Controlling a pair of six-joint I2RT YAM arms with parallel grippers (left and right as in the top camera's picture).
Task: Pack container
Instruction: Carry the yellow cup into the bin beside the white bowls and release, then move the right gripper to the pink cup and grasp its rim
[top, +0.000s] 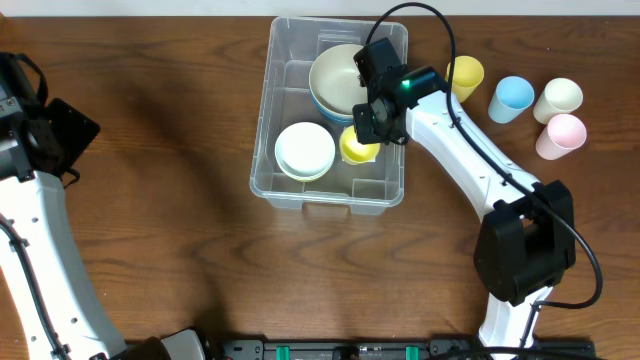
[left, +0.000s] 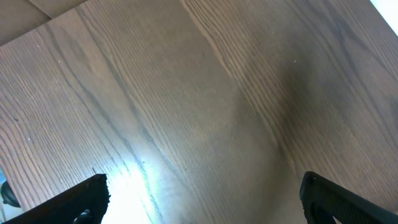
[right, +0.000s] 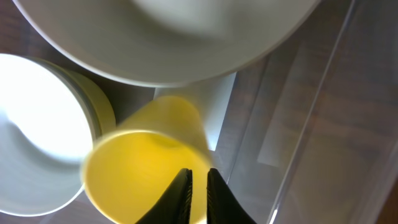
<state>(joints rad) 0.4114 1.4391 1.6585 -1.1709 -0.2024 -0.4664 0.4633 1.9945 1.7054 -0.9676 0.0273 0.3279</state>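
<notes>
Far left: left gripper (left: 202, 200) spread wide, fingertips cut off by the frame edge. Right gripper (right: 199, 182) pinched on one yellow cup (right: 143, 168); around it the container (top: 262, 150), two bowl stacks (top: 305, 150) partly hidden. Rightward, four loose cups (top: 511, 97).

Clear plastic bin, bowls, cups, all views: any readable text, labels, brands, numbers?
None readable.
Large clear rectangular plastic bin: pale label patch on its base is blurred, no legible print.
Yellow plastic cup, white bowls, loose pastel cups: plain, no markings visible.
</notes>
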